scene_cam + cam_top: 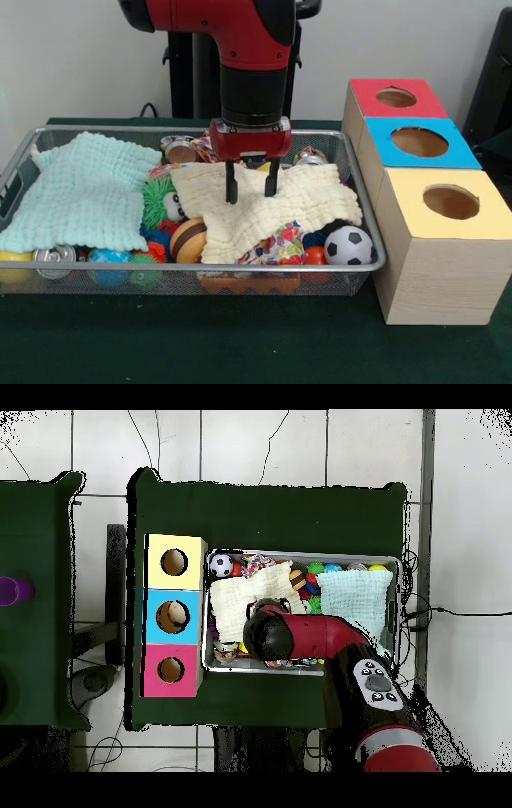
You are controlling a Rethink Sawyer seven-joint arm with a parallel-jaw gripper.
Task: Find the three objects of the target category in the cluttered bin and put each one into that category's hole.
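end effector (251, 186) spread open, holding nothing | over cream cloth (264, 210) | no legible writing

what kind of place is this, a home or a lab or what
Most likely a robotics lab: a red arm works over a wire bin of toys on a green-covered table, beside three colour-topped boxes with holes, on a tiled floor.
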